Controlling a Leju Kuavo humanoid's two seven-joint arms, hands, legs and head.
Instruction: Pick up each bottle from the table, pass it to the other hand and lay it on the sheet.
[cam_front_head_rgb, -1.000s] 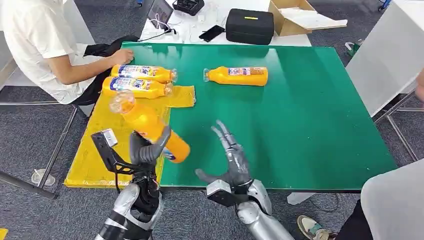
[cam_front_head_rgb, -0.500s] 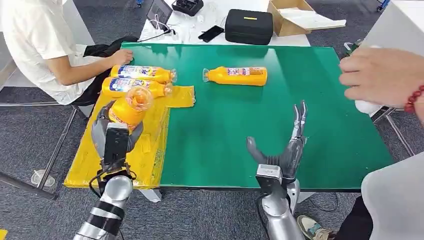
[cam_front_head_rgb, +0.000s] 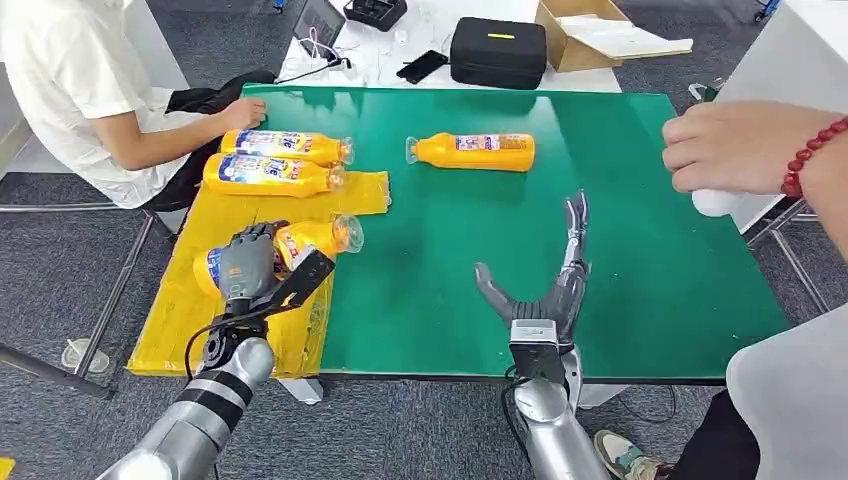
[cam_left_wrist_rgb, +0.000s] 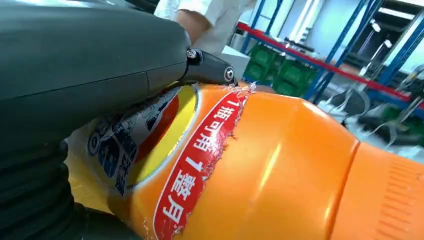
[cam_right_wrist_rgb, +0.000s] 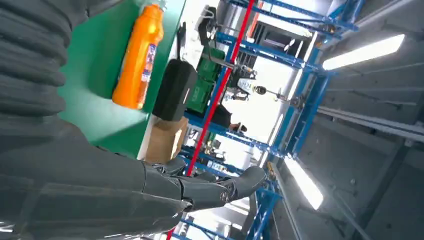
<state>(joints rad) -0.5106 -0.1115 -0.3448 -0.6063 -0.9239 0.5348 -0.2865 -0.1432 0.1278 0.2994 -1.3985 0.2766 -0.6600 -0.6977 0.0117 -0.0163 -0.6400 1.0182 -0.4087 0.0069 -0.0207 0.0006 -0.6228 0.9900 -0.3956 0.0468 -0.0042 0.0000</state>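
My left hand (cam_front_head_rgb: 247, 268) holds a bottle (cam_front_head_rgb: 318, 238) around its label, low over the sheet (cam_front_head_rgb: 170, 325); probably full, smooth, slippery. Right hand (cam_front_head_rgb: 552, 296) spread, empty.

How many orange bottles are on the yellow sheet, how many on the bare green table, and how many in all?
On the yellow sheet: 3 (two at the far end, and one under the left hand, the held bottle)
On the green table: 1 (lone bottle)
Total: 4 orange bottles
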